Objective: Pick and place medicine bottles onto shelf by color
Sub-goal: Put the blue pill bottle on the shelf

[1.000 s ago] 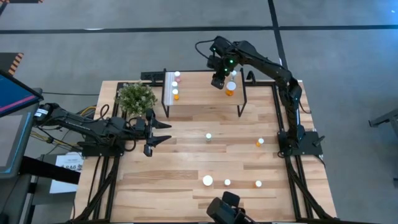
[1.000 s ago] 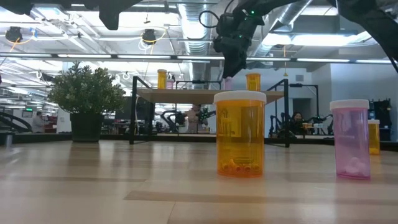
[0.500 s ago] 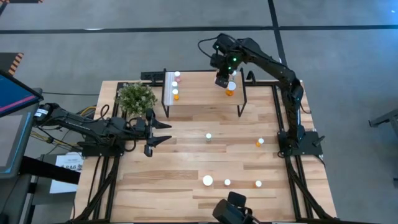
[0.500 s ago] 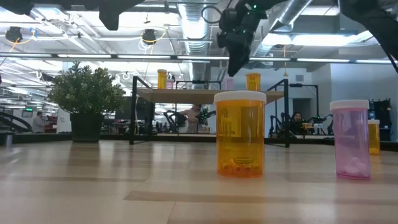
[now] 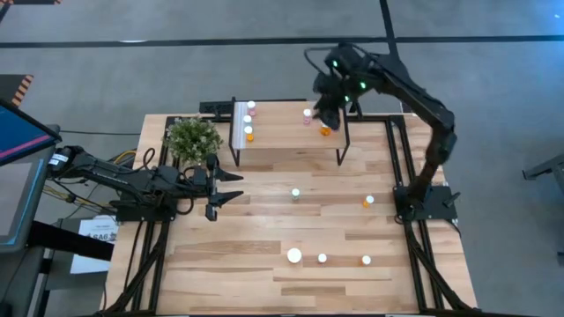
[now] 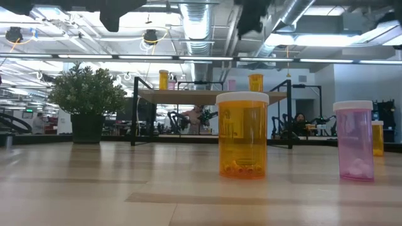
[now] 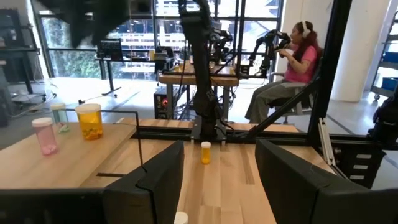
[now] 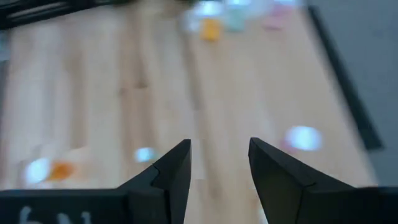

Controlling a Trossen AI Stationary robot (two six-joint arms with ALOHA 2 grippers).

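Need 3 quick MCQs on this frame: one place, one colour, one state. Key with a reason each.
1. Where is the right gripper?
A. parked at the far left
B. above the right end of the shelf
C. low at the front edge

2. What colour is the big foreground bottle in the low view?
A. green
B. clear
C. orange

3. What state is the left gripper in?
A. open, empty
B. shut on a bottle
C. shut, empty

Key:
1 B, the high view shows it above the shelf's right end.
2 C, its body is orange under a white cap.
3 A, its wrist view shows the fingers apart with nothing between them.
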